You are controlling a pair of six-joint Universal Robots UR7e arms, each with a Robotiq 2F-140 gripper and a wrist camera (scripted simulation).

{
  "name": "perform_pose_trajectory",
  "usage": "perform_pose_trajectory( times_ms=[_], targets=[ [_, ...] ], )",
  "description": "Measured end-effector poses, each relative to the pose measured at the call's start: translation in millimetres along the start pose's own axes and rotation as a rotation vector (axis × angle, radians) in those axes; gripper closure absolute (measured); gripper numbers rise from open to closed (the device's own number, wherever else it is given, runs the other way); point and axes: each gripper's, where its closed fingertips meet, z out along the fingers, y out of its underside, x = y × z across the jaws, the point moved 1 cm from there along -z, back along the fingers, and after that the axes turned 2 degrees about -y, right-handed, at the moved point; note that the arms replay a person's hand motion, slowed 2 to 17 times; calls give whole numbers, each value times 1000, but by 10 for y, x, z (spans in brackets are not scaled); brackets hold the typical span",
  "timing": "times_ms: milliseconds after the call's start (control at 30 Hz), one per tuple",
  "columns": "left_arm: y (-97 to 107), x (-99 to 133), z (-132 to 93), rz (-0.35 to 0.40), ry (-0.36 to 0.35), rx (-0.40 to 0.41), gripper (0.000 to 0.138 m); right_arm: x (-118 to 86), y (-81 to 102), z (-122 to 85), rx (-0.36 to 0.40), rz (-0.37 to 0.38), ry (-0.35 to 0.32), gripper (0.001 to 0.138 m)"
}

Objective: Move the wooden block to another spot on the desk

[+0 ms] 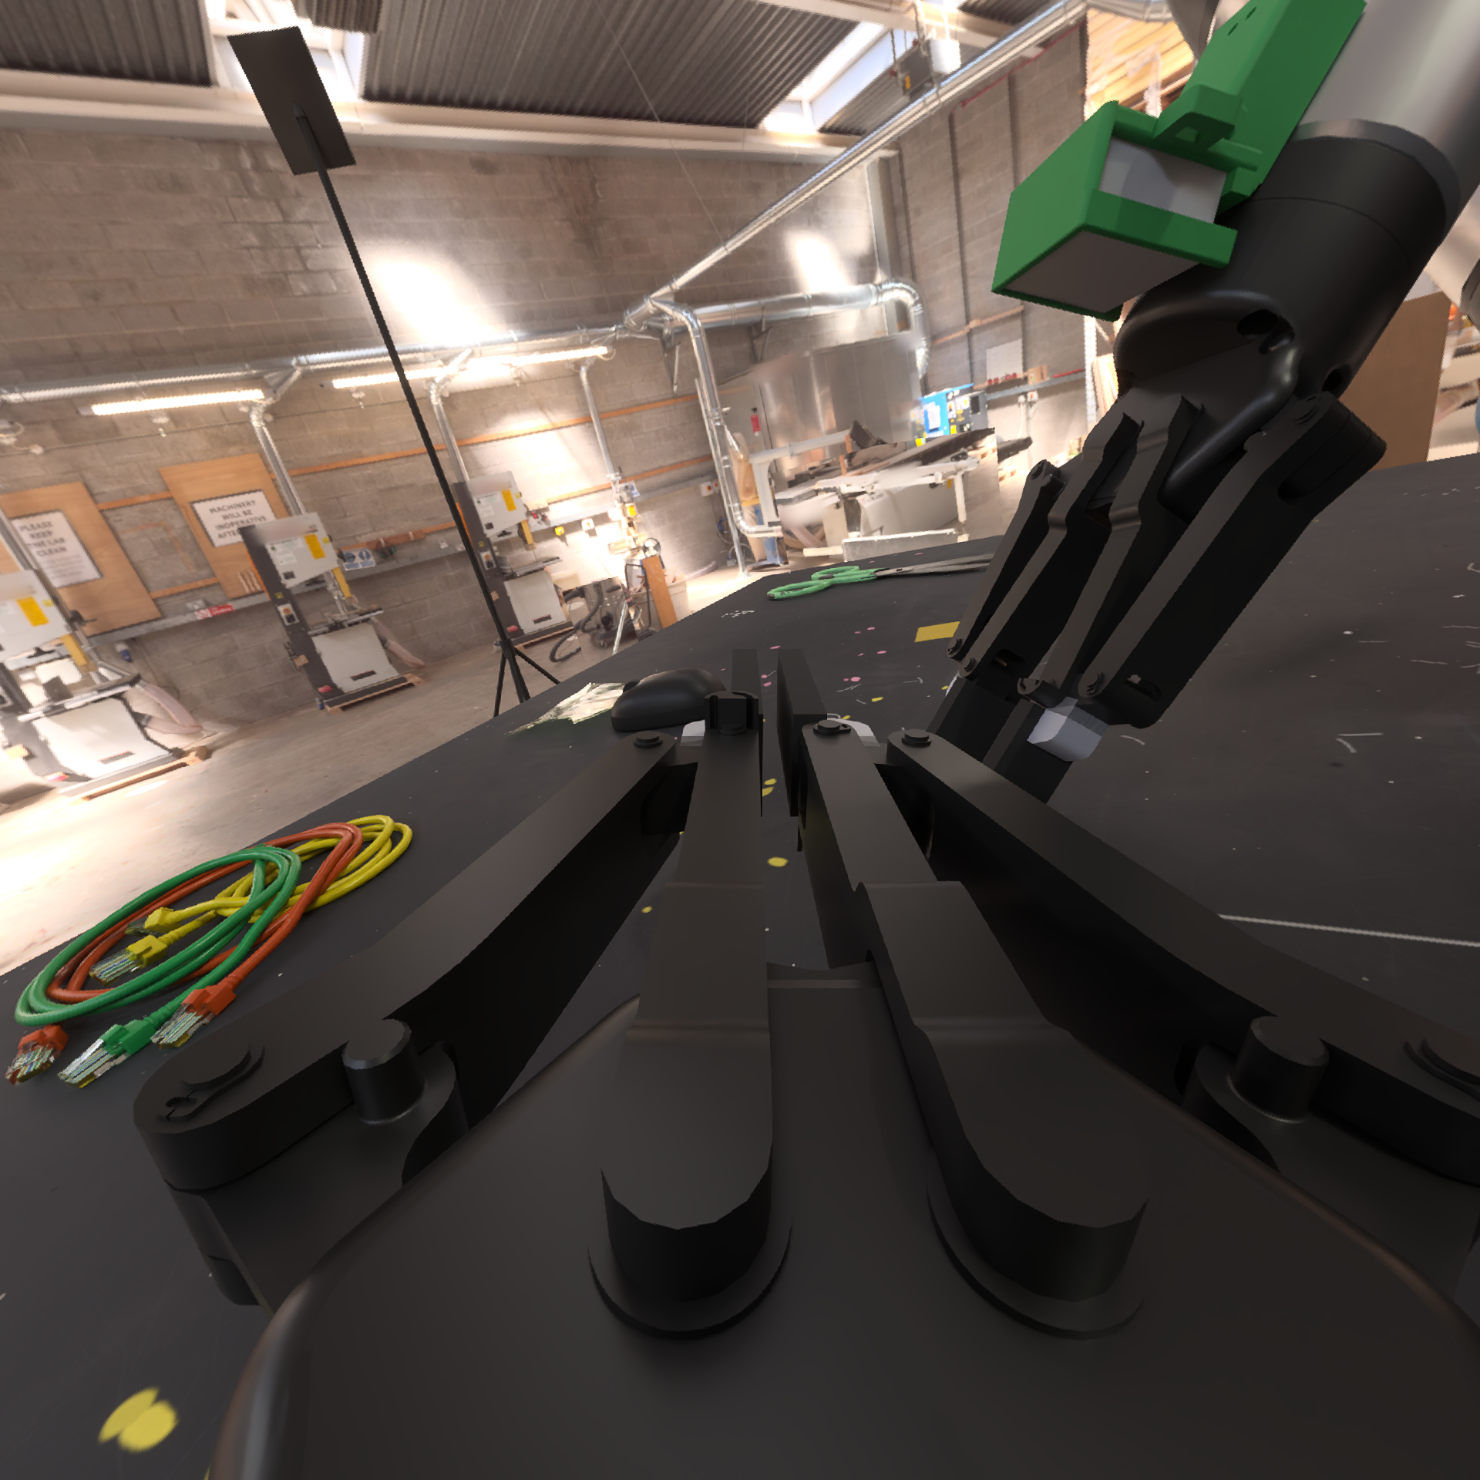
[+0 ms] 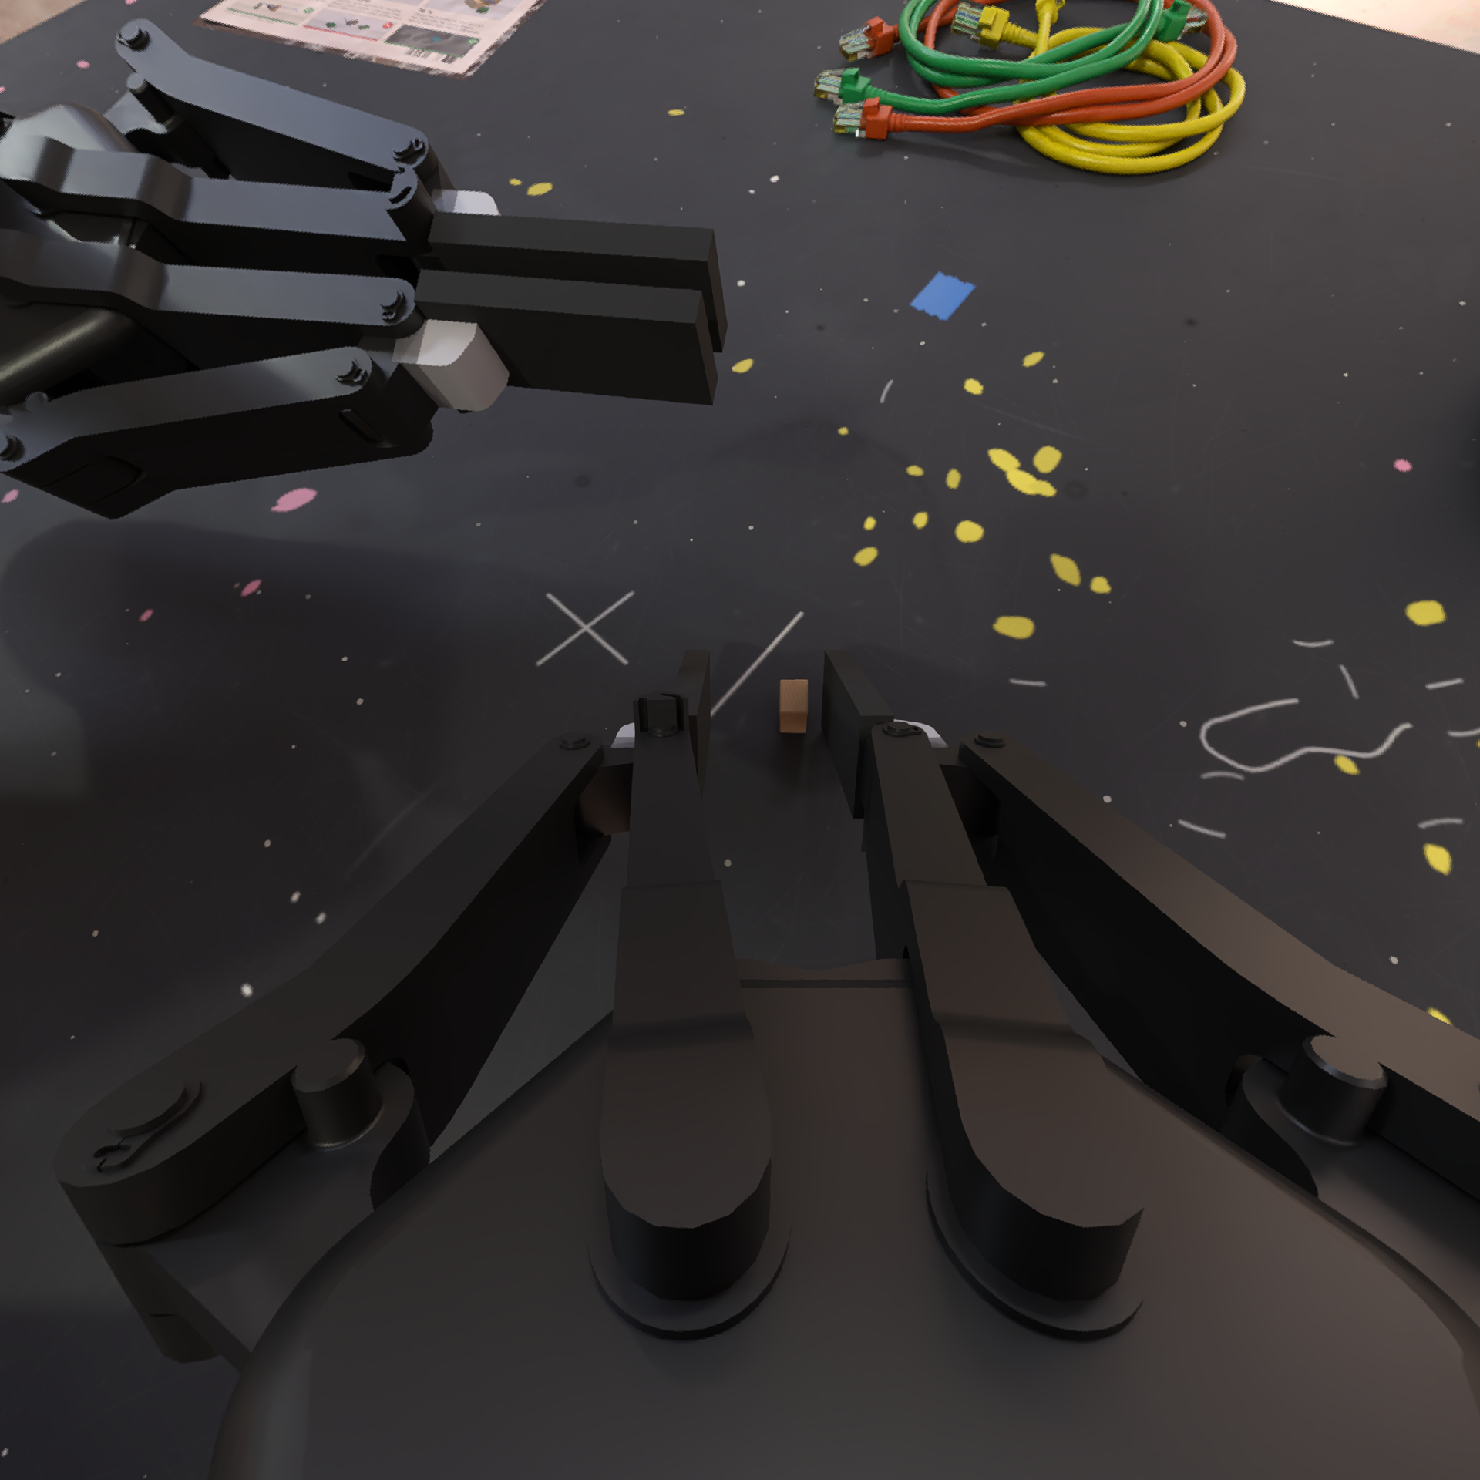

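Note:
A small wooden block (image 2: 793, 705) stands on the dark, paint-flecked desk (image 2: 400, 801). In the right wrist view it sits between the fingers of my right gripper (image 2: 765, 689), close to the right finger and apart from the left one. The right gripper is open around it, pointing down at the desk. My left gripper (image 1: 767, 673) is shut and empty, held low over the desk. It also shows in the right wrist view (image 2: 713, 312), up and to the left of the block. The block is hidden in the left wrist view, where the right gripper's finger links (image 1: 1121, 577) reach down to the desk.
Coiled green, orange and yellow cables (image 2: 1065, 88) lie at the far right, and also show in the left wrist view (image 1: 216, 905). A printed sheet (image 2: 376, 32), a blue tape piece (image 2: 943, 295), green scissors (image 1: 833, 581) and a black mouse (image 1: 665, 693) lie on the desk.

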Motion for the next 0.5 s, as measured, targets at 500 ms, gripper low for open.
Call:
perform_pose_trajectory(
  times_ms=[500],
  targets=[
    [4,13,5,-1,13,-5,131,8,21,-33,9,4,-19,99]
  ],
)
